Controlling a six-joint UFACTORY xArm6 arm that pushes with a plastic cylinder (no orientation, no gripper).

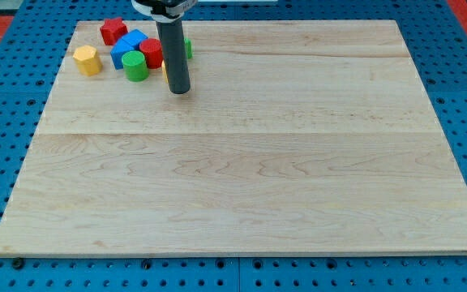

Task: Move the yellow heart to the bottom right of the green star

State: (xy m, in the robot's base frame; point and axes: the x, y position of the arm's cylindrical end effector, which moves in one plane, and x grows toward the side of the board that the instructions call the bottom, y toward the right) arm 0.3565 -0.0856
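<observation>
My tip (179, 91) rests on the wooden board (250, 162) near the view's top left, just below and to the right of a cluster of blocks. A small green piece (188, 49), probably the green star, shows at the rod's right edge and is mostly hidden by it. A thin yellow sliver (165, 70), possibly the yellow heart, shows at the rod's left edge; its shape cannot be made out. The rod stands in front of both pieces, and I cannot tell whether it touches them.
Left of the rod stand a red block (151, 52), a green cylinder (134, 66), a blue block (127, 47), another red block (113, 31) and a yellow hexagonal block (87, 60). A blue pegboard surrounds the board.
</observation>
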